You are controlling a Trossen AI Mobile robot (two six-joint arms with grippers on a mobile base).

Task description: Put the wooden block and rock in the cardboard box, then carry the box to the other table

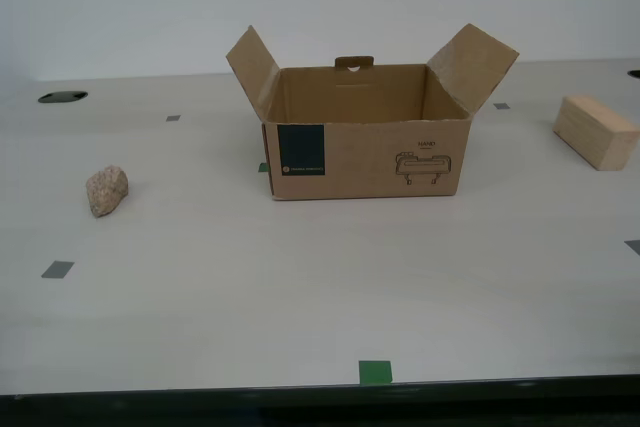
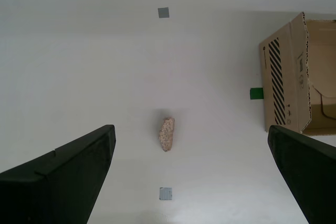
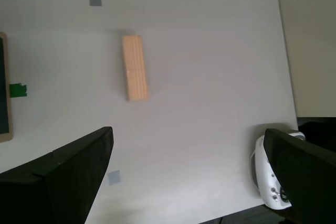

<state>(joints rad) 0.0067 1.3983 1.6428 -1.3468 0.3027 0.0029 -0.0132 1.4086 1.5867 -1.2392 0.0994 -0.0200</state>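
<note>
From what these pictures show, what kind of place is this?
Probably a robot test room or lab, not a home: a plain pale table marked with small grey and green tape squares, a bare wall behind, and only a cardboard box, rock and wooden block.

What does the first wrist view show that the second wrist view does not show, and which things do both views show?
Only the first wrist view: the wooden block lying on the beige table, and a white device at the table's edge. Only the second wrist view: the rock. Both: the cardboard box, grey tape squares, a green tape mark, and an open gripper holding nothing, my first gripper and my second gripper.
</note>
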